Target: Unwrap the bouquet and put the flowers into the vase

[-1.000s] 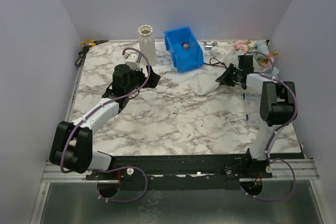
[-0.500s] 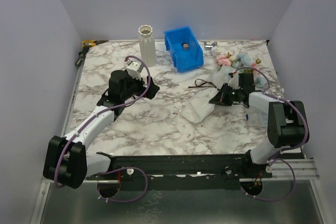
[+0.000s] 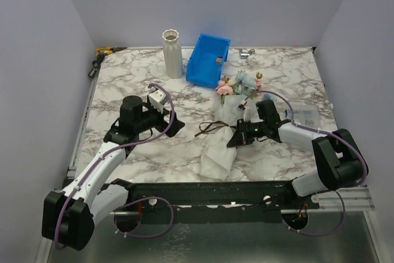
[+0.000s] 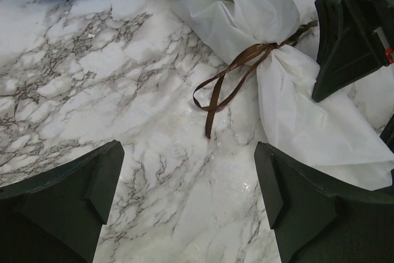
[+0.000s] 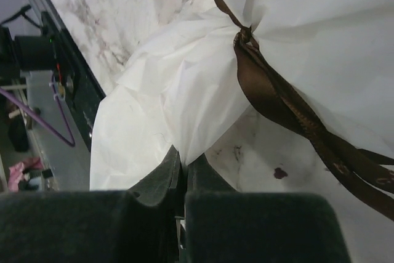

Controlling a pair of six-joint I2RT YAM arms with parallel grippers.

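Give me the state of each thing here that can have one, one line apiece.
Bouquet of pink, cream and pale blue flowers in white paper: lying on the marble table, wrapped.
Brown ribbon: knotted round the paper, ends trailing loose.
Tall ribbed off-white ceramic vase: upright, no flowers in it.
Left gripper: jaws wide open, holding nothing.
Right gripper: jaws shut on the bouquet's paper.

We get soft, even white light from overhead, leaving only faint shadows on the table (image 3: 184, 146). The top view is sharp. In the right wrist view the right fingers (image 5: 92, 226) blur up close and the paper (image 5: 154, 109) glares white
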